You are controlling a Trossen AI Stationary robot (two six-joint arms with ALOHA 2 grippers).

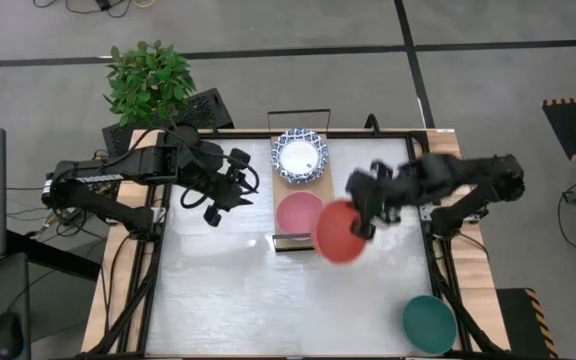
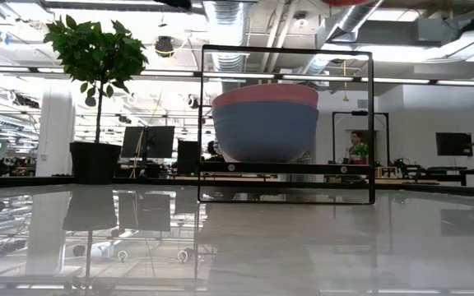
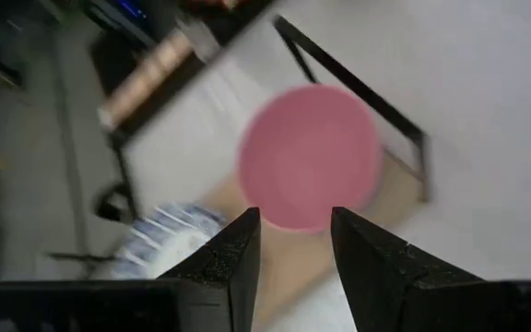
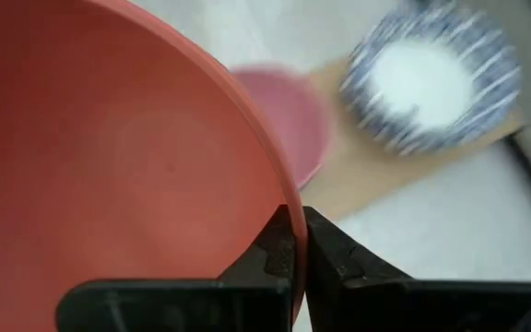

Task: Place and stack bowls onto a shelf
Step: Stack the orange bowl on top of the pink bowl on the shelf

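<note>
The light-wood shelf (image 1: pixel 286 183) stands at the far middle of the table. On it is a stack of white bowls with blue rims (image 1: pixel 300 155) and, nearer, a pink bowl (image 1: pixel 298 213), which the low view shows nested in a slate-blue bowl (image 2: pixel 266 136). My right gripper (image 1: pixel 365 222) is shut on a red bowl (image 1: pixel 340 232), held in the air just right of the pink bowl. My left gripper (image 1: pixel 224 200) is open and empty, left of the shelf; its wrist view looks at the pink bowl (image 3: pixel 310 157). A dark green bowl (image 1: pixel 428 322) rests on the table near the right corner. My right gripper pinches the red bowl's rim (image 4: pixel 289 205) between its two fingers, one finger inside the bowl and one outside. It comes at the bowl from the table's right side. The bowl is lifted clear of the table, its opening up and tilted.
A potted plant (image 1: pixel 148 80) stands beyond the far left corner. Black wire frames (image 2: pixel 286 123) close the shelf's short ends. Wooden rails (image 1: pixel 133 290) run along the table's sides. The table's near half is open glossy surface (image 1: pixel 268 300).
</note>
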